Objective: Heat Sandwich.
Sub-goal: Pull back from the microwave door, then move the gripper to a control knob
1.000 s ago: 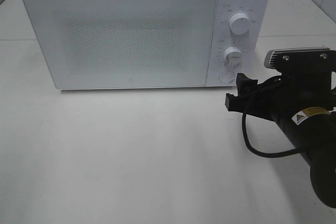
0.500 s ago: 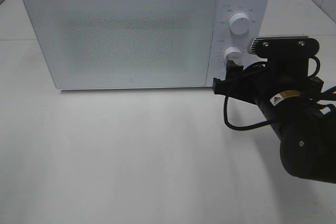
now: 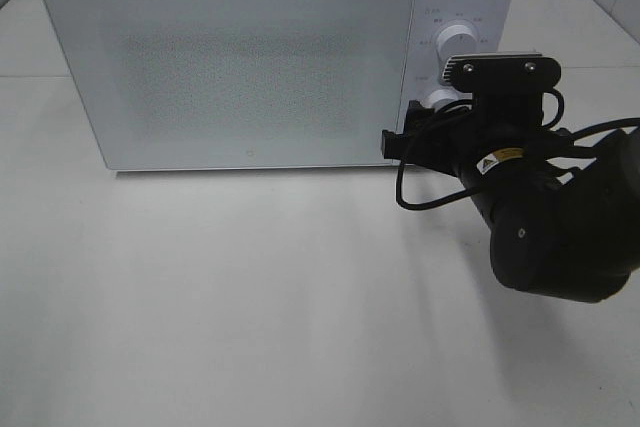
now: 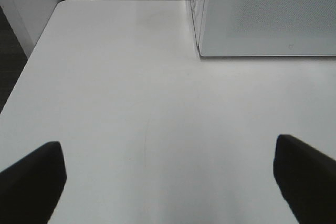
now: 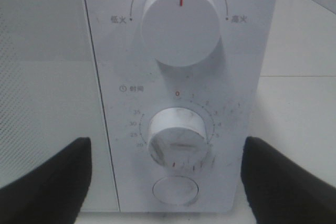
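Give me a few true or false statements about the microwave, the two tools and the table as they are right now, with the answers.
1. The microwave door is shut. True.
2. The right tool is clamped on the upper knob. False: it is open, with one finger on each side of the lower knob.
3. The left tool is open above the table. True.
4. A sandwich lies on the table. False: no sandwich is in view.

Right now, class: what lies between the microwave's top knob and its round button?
The timer dial sits between the top knob and the round button, shown in the right wrist view.
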Tool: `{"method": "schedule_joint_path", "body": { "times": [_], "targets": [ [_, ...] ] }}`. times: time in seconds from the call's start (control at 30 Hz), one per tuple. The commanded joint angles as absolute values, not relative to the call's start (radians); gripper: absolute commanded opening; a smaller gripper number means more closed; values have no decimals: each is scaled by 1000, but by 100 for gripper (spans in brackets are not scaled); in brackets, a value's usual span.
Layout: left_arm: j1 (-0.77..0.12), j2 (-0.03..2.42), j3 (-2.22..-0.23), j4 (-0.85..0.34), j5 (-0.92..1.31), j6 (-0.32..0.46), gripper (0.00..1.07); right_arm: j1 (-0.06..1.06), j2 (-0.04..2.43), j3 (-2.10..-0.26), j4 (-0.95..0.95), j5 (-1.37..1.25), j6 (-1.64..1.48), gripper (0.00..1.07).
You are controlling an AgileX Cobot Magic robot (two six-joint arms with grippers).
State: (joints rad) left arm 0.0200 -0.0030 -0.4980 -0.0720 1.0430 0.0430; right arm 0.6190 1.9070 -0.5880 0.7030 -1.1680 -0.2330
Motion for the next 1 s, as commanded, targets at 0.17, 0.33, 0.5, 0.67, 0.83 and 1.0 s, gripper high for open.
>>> {"method": "schedule_joint_path", "body": {
  "times": [0.17,0.33,0.5,0.67,0.83,1.0],
  "targets": [
    [23,-33,-496,-73,1035,42,104,563,1943,-656,646,-1128,-236,76],
    [23,-33,-496,-73,1035,42,104,546,1979,-690,632,-1109,-232,76],
    [23,-33,-496,-73,1035,42,104,546,1989,-703,630,-1111,-232,76],
    [23,-33,-496,-73,1035,42,104,534,1998,-703,630,-1107,-229,76],
    [23,-33,-496,-73,1035,42,104,534,1998,-703,630,-1114,-229,65],
    [23,-33,-496,-73,1035,42,104,534,1998,-703,631,-1117,-230,40]
  ]
}}
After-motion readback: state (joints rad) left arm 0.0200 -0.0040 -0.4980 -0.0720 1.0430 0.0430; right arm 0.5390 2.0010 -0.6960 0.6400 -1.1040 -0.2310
